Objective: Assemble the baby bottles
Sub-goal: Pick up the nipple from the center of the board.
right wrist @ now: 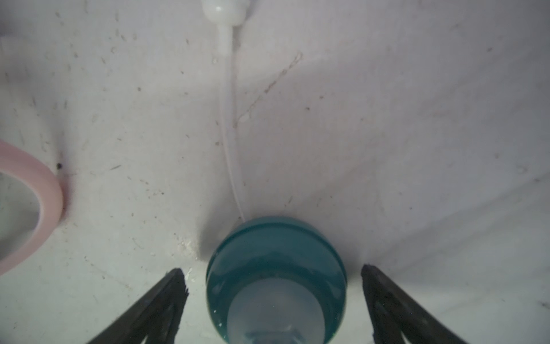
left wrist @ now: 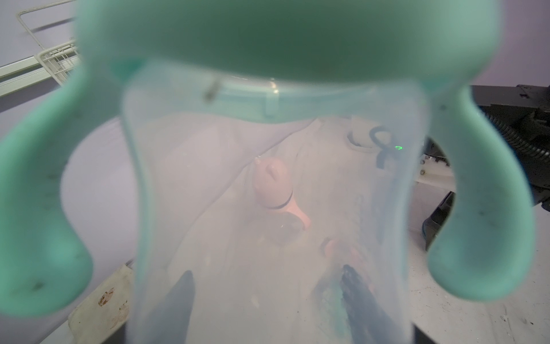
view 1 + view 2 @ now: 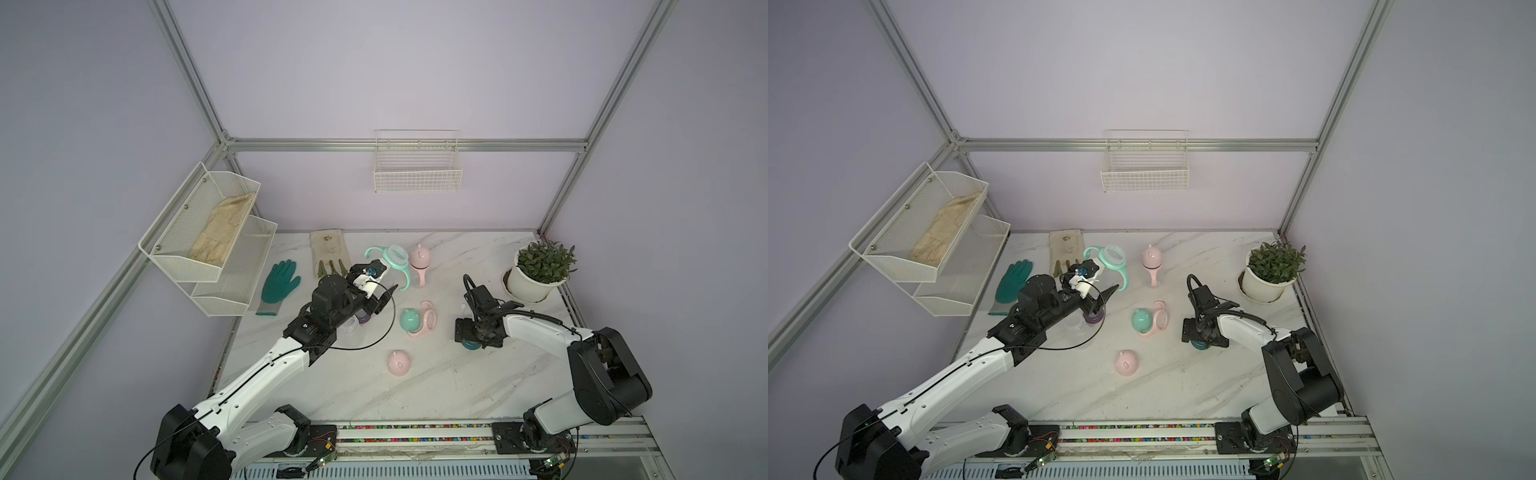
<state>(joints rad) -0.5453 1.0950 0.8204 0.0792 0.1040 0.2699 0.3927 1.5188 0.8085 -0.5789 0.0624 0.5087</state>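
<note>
Near tabletop (image 3: 457, 386) passable around 1 pink cap (image 3: 398, 363); mint cap (image 3: 409, 319) and pink handle ring (image 3: 425, 306) obstruct mid-table.

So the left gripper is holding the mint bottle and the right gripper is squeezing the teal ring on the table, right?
Not quite. The right gripper is open, not squeezing. In the right wrist view its fingers stand apart on either side of the teal ring, with gaps showing. The ring does sit on the table, and the left gripper does hold the mint bottle.
</note>
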